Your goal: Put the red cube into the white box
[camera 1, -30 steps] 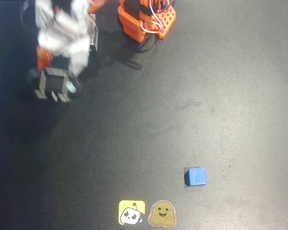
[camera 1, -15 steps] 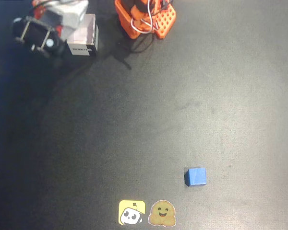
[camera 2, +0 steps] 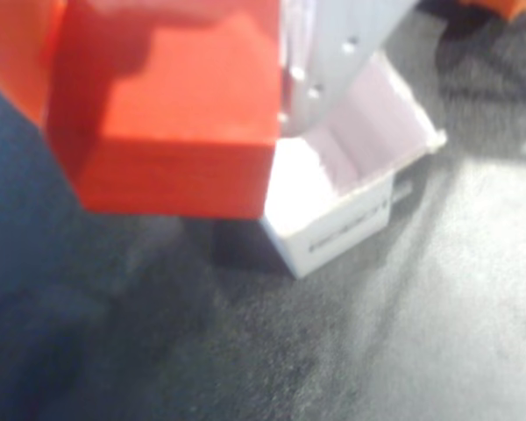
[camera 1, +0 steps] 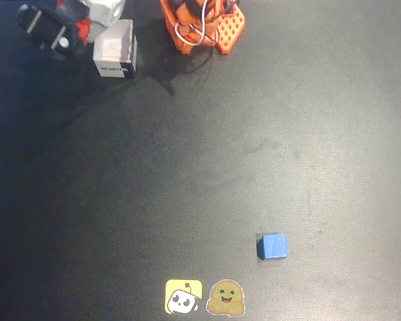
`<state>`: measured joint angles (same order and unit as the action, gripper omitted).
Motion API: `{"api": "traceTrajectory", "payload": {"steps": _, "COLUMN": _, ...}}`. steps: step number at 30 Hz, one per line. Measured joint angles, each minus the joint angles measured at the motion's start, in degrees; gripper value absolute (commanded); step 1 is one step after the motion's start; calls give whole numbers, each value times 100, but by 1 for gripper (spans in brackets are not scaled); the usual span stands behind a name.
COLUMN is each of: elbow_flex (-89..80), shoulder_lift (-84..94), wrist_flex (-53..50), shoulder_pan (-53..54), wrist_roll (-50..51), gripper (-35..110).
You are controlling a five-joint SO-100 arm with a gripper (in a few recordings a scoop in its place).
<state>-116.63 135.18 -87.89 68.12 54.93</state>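
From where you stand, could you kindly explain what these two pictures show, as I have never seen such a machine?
It is a small robot arm on a dark table. One picture looks straight down from above; the other comes from a camera riding on the arm's wrist. The orange block at the top edge is the arm's base. Its gripper holds a red cube close to a small white box, seemingly not yet over the opening. A blue cube and two cartoon stickers lie nearer the bottom edge.

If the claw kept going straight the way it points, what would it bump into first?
Probably the white box: the wrist view looks past the held red cube at its near edge and the dark table beside it. Depth is hard to judge.
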Motion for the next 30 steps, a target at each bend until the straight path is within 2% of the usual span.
{"api": "traceTrajectory", "payload": {"steps": 11, "elbow_flex": -1292, "shoulder_lift": 1828, "wrist_flex": -185, "shoulder_pan": 114, "wrist_roll": 272, "gripper": 0}}
{"api": "traceTrajectory", "payload": {"steps": 30, "elbow_flex": -2786, "shoulder_lift": 2558, "wrist_flex": 202, "shoulder_pan": 79, "wrist_roll": 466, "gripper": 0}}
